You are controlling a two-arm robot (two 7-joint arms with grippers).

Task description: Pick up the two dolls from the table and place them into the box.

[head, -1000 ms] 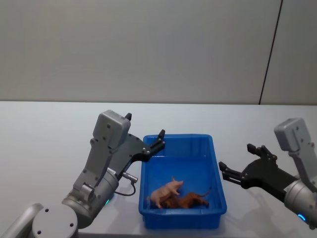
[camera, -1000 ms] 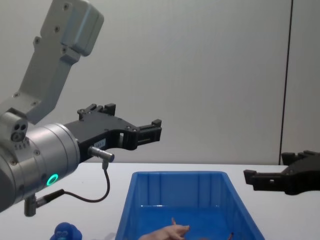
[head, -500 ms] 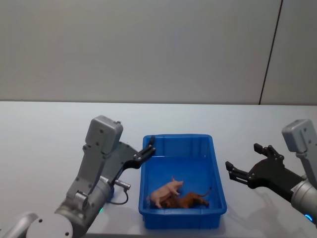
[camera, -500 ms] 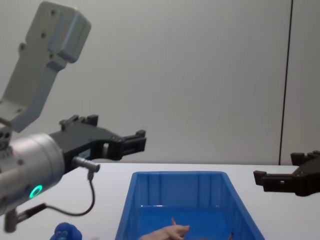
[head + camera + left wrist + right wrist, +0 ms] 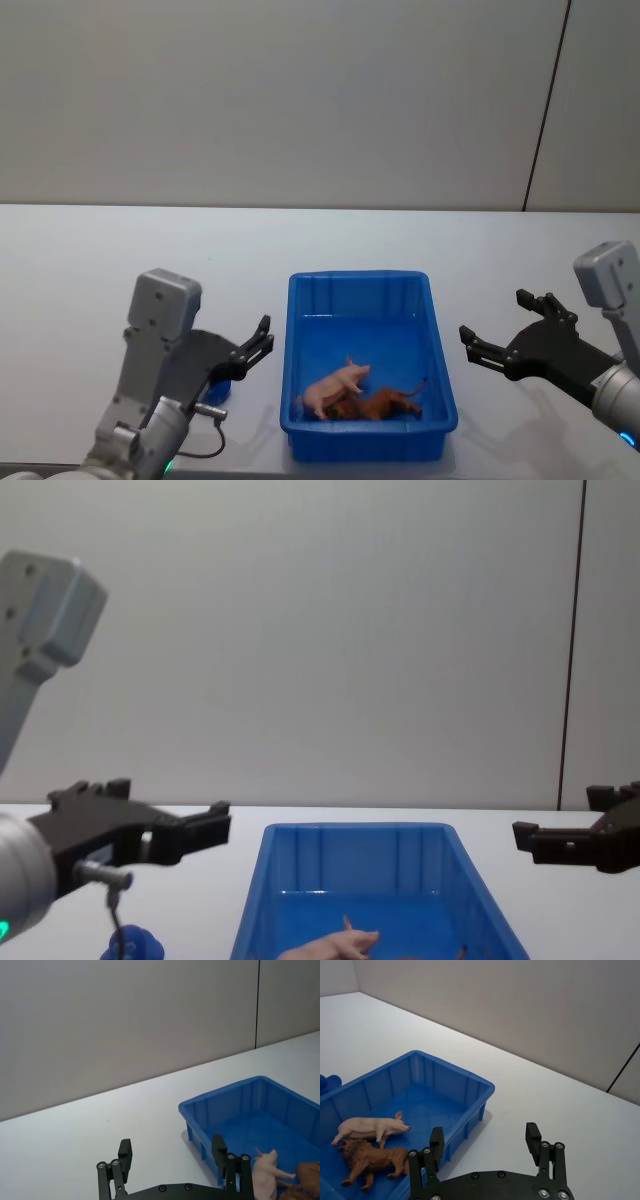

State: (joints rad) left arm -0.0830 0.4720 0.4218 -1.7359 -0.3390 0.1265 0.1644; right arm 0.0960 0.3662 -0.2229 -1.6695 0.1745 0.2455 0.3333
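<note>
Lion (image 5: 385, 405) and pink pig (image 5: 335, 384) lie touching at the near end of the blue bin (image 5: 441, 345); blue animal doll (image 5: 218, 386) sits on the tabletop (image 5: 80, 260) near its front edge.
Left gripper (image 5: 264, 338) above the blue animal doll, just left of the bin, fingers apart, empty; right gripper (image 5: 492, 314) right of the bin, fingers apart, empty.

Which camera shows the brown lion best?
The right wrist view: the lion shows nearly whole, side-on, beside the pig. The head view has the pig overlapping it; the left wrist view cuts it off; the chest view barely catches it.
</note>
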